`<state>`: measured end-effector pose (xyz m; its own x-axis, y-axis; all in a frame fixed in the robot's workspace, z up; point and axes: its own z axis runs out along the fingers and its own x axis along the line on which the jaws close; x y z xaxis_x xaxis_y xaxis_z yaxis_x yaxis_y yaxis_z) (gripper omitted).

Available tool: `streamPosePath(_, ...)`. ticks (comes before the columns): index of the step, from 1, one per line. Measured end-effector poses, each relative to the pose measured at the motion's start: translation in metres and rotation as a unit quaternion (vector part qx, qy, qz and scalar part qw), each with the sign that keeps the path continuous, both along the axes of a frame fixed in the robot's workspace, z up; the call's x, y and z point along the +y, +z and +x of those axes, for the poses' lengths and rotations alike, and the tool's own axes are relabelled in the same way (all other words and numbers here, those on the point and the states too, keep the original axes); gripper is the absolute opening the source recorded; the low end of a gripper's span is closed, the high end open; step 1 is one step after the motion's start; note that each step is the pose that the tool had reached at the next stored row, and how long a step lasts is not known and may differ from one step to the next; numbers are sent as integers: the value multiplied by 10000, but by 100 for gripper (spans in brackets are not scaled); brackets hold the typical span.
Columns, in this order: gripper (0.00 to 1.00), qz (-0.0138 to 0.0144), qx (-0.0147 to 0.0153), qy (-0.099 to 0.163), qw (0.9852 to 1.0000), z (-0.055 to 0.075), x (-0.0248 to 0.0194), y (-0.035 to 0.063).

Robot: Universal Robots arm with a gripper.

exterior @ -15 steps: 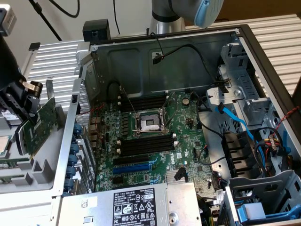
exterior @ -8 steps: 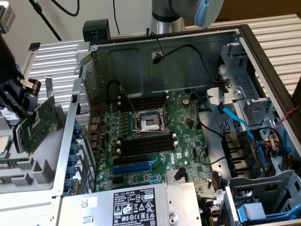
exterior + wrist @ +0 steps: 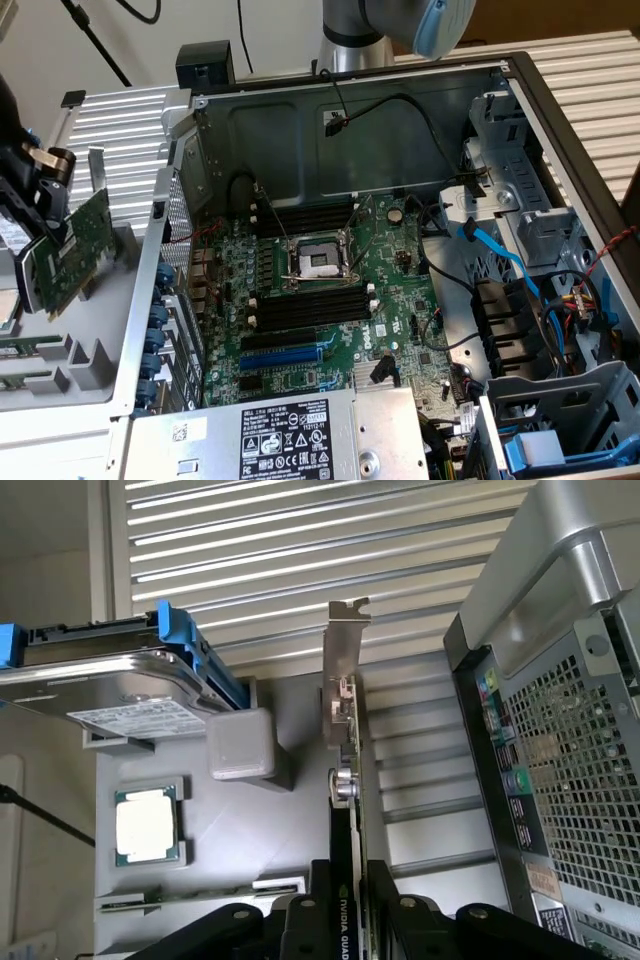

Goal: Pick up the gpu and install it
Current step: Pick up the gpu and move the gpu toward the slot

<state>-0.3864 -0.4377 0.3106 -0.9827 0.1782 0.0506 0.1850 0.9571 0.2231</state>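
Fingers [image 3: 300,932] of mine are clamped on the gpu [image 3: 345,780], one pad on each flat face, so the card sits edge-on to my wrist camera with its silver bracket [image 3: 345,645] pointing away from me. I take it by the end opposite the bracket, which I judge keeps the bracket end free to meet the back of the computer case [image 3: 350,130].

From the exterior view the gpu [image 3: 72,250] hangs tilted in the air, clear of the grey parts tray [image 3: 70,375] beneath it. It is outside the case, off that view's left, and well apart from the motherboard [image 3: 330,300]. The case lies on its side with the open face up, so the board and its blue expansion slot [image 3: 280,358] can be reached from above. The slot is bare; the card is not yet installed.

The tray [image 3: 260,830] has shaped pockets that hold each part apart from the others. A hard drive [image 3: 110,695] in a blue caddy stands just beside the gpu, a processor chip [image 3: 147,825] lies flat in a square recess, and a memory stick [image 3: 200,895] rests in a long groove.

On the card's black cooler I read "NVIDIA QUAD", the rest cut off. The power supply [image 3: 290,435] carries a white-on-black label that seems to start with "DELL"; its small print is unreadable, as is the drive's sticker.
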Motion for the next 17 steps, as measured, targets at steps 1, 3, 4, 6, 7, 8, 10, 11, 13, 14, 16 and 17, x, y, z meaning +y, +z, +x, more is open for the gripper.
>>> streamPosePath(1, 26, 5, 0, 0, 10000, -1, -4, 22)
streamPosePath(3, 26, 13, 0, -3, 10000, -2, -12, 70)
streamPosePath(4, 26, 16, 0, -4, 10000, -3, -17, 97)
streamPosePath(6, 26, 20, 1, -5, 10000, -3, -27, 164)
streamPosePath(7, 26, 22, 1, -6, 10000, -3, -32, 200)
streamPosePath(8, 26, 23, 0, -7, 10000, -4, -35, 240)
streamPosePath(10, 26, 24, 0, -7, 10000, -3, -42, 331)
streamPosePath(11, 26, 25, 0, -8, 10000, -3, -43, 374)
streamPosePath(13, 26, 25, 0, -8, 10000, -3, -45, 455)
streamPosePath(14, 26, 26, 0, -9, 10000, -3, -45, 494)
streamPosePath(16, 26, 25, 1, -9, 10000, -3, -45, 569)
streamPosePath(17, 26, 26, 0, -9, 10000, -3, -45, 606)
